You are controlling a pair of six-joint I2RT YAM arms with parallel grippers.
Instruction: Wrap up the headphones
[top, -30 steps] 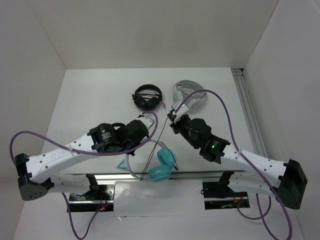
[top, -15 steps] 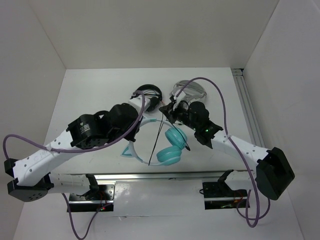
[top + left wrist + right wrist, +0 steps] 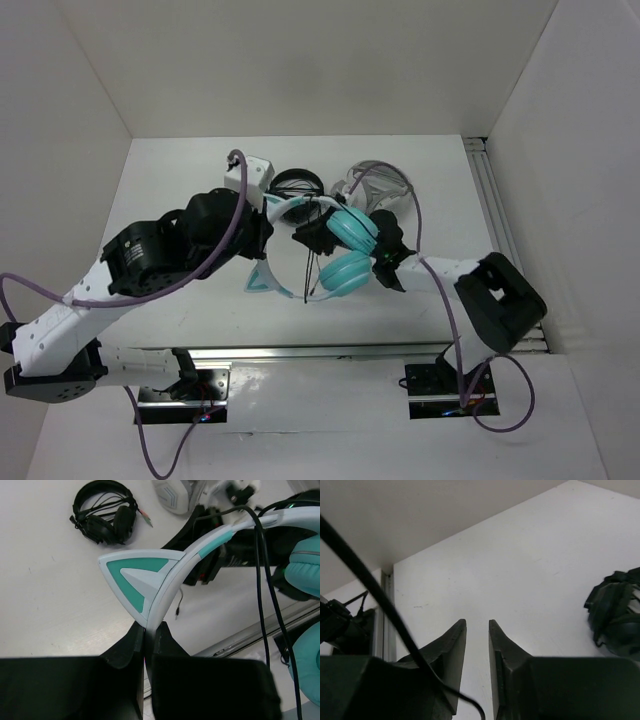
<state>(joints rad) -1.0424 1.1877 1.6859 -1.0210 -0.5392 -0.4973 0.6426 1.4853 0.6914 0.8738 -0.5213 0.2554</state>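
Counting 3 headphone sets over the counter (image 3: pixel 170 190): 1 teal, 1 black, 1 white-grey. Holding the headphones (image 3: pixel 346 272) (the teal set) up over the counter's middle, on the near side of the other 2 sets. Pinching the pale headband (image 3: pixel 215 537) w/ the left gripper (image 3: pixel 147 630), jaws clenched on its thin edge right below a cat ear (image 3: pixel 132 580). Seeing only 1 ear clearly in the left wrist view.

Counting 2 teal cups (image 3: pixel 352 228), one just nearer than the other in the top view, both close beside the right arm's tip. Seeing 2 thin black cables (image 3: pixel 260 580) hanging down across the headband, btw. the ear and the cups.

Looking at the right gripper (image 3: pixel 477 627): jaws standing nearly together w/ a thin slit btw. them. Seeing a black cable crossing in front of 1 finger & dropping out of frame near the slit's base. Not grasping it.

Finding the black headphones (image 3: pixel 297 187) lying at the back of the counter, w/ the white-grey headphones (image 3: pixel 385 185) near on the right, not touching. Counting 2 arms, both reaching to the middle.
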